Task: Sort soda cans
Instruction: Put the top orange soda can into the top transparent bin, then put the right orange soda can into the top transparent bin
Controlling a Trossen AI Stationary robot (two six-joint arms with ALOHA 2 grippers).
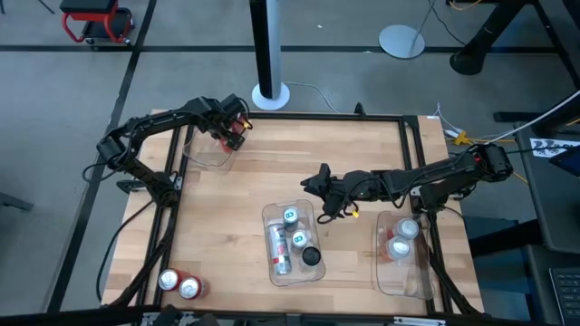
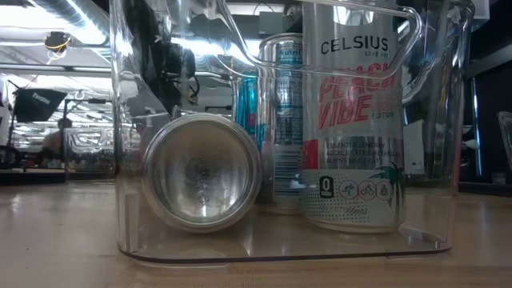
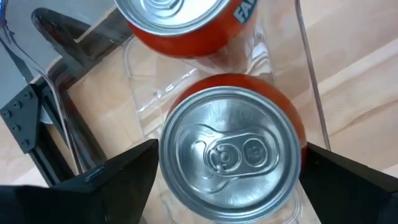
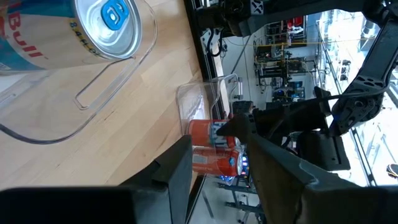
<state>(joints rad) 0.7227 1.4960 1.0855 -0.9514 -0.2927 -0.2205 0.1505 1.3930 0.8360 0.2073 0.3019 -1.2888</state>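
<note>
My left gripper [image 1: 234, 132] hangs fingers-down over the clear bin [image 1: 205, 154] at the table's far left. Its open fingers [image 3: 124, 177] stand on either side of an upright orange-red soda can [image 3: 233, 155] in that bin. A second orange-red can [image 3: 180, 25] stands beside the first. My right gripper [image 1: 319, 186] waits open and empty in mid-table, just beyond the centre bin [image 1: 269, 217]. That bin holds several cans: a silver one lying on its side [image 2: 204, 176], an upright white Celsius can [image 2: 352, 136] and a teal-blue one [image 4: 81, 31]. My left gripper comes at the orange-red can from above, one finger at each side of the can's wall just below its silver top [image 3: 186, 124]. The can stands upright in the bin. Whether the fingers still touch it, I cannot tell.
A third clear bin [image 1: 399, 281] at the near right holds two silver-topped cans. Two red cans [image 1: 179, 284] stand loose at the table's near left corner. A black metal frame runs along the table's edges, and bare wood lies between the bins.
</note>
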